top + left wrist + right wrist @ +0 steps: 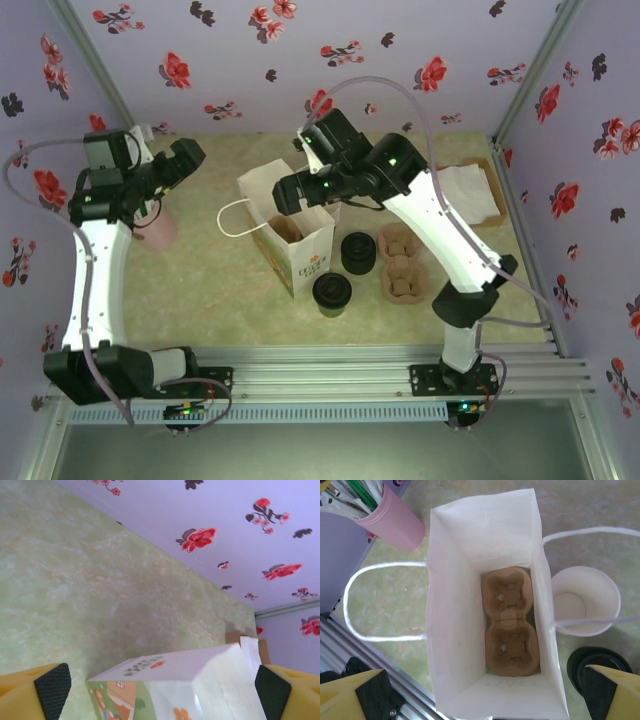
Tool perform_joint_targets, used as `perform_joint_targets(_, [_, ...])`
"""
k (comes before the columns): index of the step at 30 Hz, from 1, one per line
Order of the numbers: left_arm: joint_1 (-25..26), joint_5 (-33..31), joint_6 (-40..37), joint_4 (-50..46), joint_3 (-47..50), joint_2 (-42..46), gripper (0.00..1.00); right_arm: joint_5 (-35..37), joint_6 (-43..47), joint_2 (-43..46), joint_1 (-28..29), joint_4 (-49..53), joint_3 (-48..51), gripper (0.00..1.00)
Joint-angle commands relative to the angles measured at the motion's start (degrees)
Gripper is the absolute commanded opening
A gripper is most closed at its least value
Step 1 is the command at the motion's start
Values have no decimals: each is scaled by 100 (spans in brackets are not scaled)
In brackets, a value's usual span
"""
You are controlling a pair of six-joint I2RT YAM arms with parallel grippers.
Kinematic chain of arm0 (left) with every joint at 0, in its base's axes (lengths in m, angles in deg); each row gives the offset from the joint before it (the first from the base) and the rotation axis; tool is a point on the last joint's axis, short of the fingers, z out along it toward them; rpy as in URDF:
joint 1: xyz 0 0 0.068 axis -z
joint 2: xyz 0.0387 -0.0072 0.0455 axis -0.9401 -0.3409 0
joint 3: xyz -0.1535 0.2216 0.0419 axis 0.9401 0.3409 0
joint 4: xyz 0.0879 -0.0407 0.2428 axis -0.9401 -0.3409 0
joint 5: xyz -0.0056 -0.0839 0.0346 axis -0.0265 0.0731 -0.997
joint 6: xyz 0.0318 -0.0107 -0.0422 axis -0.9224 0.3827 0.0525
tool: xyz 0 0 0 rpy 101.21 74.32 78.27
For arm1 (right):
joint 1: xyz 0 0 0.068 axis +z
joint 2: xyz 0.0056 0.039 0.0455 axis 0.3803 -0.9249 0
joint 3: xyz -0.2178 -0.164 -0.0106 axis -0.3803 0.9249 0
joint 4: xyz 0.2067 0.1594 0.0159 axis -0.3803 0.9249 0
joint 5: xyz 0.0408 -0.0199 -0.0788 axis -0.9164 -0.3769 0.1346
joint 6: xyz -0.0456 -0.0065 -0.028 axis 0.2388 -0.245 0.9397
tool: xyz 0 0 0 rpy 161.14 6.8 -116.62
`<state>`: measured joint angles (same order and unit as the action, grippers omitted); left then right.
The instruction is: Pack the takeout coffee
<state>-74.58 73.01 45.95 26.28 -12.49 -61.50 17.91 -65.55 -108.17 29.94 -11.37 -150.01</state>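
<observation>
The takeout coffee is in view. A white paper bag [292, 240] stands open at the table's middle, and a brown cup carrier [510, 622] lies flat on its bottom. My right gripper [490, 697] hovers open above the bag's mouth [290, 192], holding nothing. Just right of the bag stands an unlidded paper cup, cream inside [585, 602]; it looks pale from above [357, 252]. My left gripper [188, 162] is open, up and to the left of the bag, apart from it. From there it looks along the bag's printed side [200, 680] between its pads [52, 685].
A stack of black lids [332, 293] [592, 662] sits in front of the cup. More brown carriers [402, 265] lie to the right. A pink cup of straws [155, 228] [395, 522] stands left of the bag. A cardboard box with napkins [470, 190] is at the back right.
</observation>
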Motion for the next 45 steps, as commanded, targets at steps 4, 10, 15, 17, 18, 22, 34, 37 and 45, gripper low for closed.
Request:
perform_joint_targets(4, [12,71,-349,-792,434,1071,99,26,-106,1249,106,-616,1731,99])
perform_joint_targets(10, [135,95,-376,-1158,1065,1946,99,331,-547,2383,106,-1173,3540,99])
perform_joint_targets(15, [340,97,-410,-1564,1634,2565,99,537,-817,3286,97,-1617,5027,99])
perform_joint_targets(17, [424,97,-419,-1705,1875,2796,97,620,-974,3594,98,-1773,5513,99])
perform_joint_targets(18, [467,128,-361,-1702,2019,2894,96,595,-1025,3709,97,-1883,5721,99])
perform_joint_targets(22, [884,163,-79,-1612,2742,3251,93,550,-1153,4194,32,-2422,6499,99])
perform_joint_targets(34, [3033,-595,1120,-145,4411,3517,86,548,-1064,3473,463,-2495,6866,93])
perform_joint_targets(37, [3141,-596,1072,-37,4573,3503,86,390,-735,3201,706,-2408,6717,94])
perform_joint_targets(45, [3143,-597,975,55,4666,3477,86,12,-282,2444,734,-1816,6288,91])
